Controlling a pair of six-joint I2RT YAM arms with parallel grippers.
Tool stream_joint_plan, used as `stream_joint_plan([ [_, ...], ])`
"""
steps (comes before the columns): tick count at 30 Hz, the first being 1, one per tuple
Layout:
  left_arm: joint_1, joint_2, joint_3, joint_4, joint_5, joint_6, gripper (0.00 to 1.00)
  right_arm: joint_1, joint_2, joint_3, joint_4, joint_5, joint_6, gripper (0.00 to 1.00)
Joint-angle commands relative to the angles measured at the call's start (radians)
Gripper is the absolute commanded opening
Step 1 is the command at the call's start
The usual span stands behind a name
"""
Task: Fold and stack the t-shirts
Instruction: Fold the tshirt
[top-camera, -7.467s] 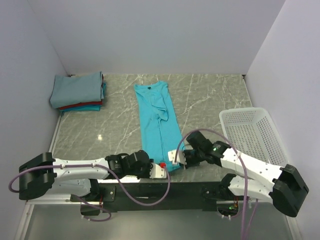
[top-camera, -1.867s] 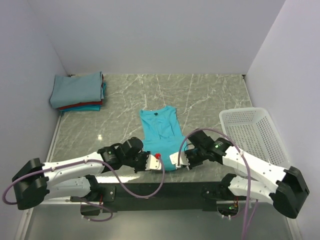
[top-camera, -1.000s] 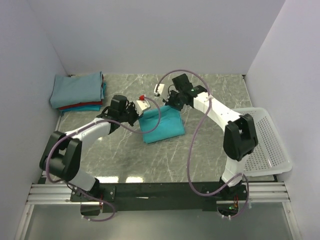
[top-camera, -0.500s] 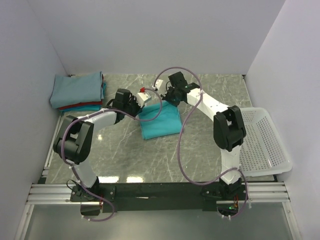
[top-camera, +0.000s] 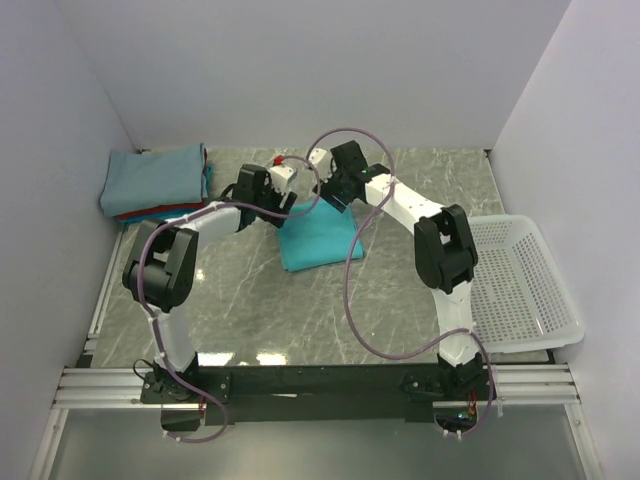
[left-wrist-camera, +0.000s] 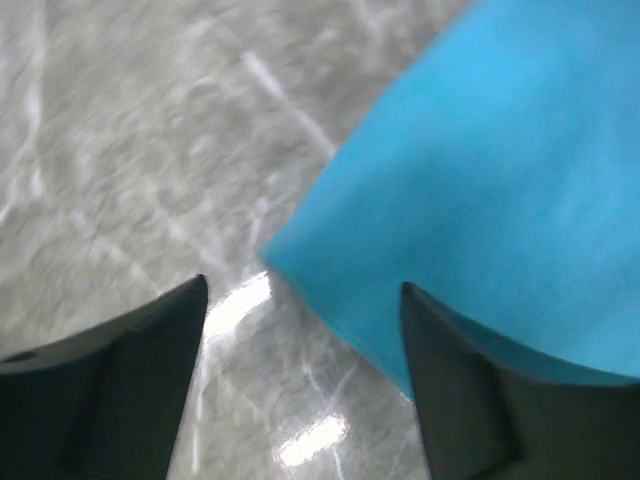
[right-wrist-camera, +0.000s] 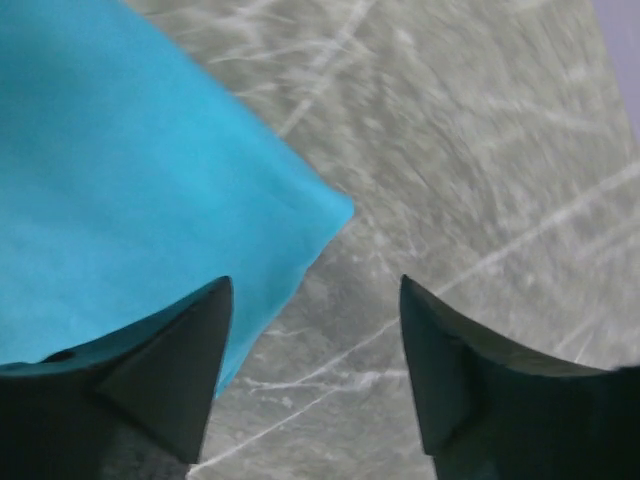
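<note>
A bright turquoise t-shirt (top-camera: 318, 243) lies folded into a rectangle on the middle of the marble table. My left gripper (top-camera: 284, 198) hovers over its far-left corner, my right gripper (top-camera: 333, 196) over its far-right corner. In the left wrist view the left gripper (left-wrist-camera: 302, 285) stands open, with the shirt (left-wrist-camera: 480, 170) lying flat below its corner between the fingers. In the right wrist view the right gripper (right-wrist-camera: 314, 281) is open too, above the shirt (right-wrist-camera: 130, 170). Neither holds cloth. A stack of folded t-shirts (top-camera: 155, 182), grey-blue over red and teal, sits at the far left.
A white mesh basket (top-camera: 520, 280) stands at the right edge of the table. Both arms stretch far over the table toward the back wall, their cables looping above the shirt. Bare marble (top-camera: 300, 310) lies in front of the shirt.
Both grippers carried the shirt's near edge to the far edge, folding it shorter. Within the last half second they opened and let the cloth go.
</note>
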Motion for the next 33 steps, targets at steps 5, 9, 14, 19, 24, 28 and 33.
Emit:
stream_joint_plan([
  [5,0.017,-0.144,0.144,-0.166,-0.180,-0.374,1.00,-0.076,-0.158,-0.026,0.061,-0.023,0.284,0.77],
  [9,0.060,-0.204,0.111,-0.225,0.092,-0.536,0.99,-0.171,-0.280,-0.111,-0.118,-0.512,0.309,0.77],
  [14,0.075,-0.221,0.000,-0.222,0.222,-0.721,0.99,-0.230,-0.467,-0.343,-0.186,-0.806,0.267,0.74],
  [19,0.075,-0.158,-0.015,-0.274,0.148,-0.855,0.97,-0.254,-0.582,-0.473,-0.166,-0.816,0.246,0.74],
  [24,0.073,-0.072,-0.003,-0.269,0.116,-0.912,0.95,-0.277,-0.565,-0.504,-0.177,-0.875,0.238,0.72],
  [28,0.070,0.009,0.051,-0.291,0.098,-0.961,0.90,-0.286,-0.561,-0.509,-0.177,-0.903,0.232,0.72],
  [33,0.058,0.113,0.110,-0.308,0.085,-1.008,0.84,-0.291,-0.579,-0.515,-0.177,-0.909,0.223,0.71],
])
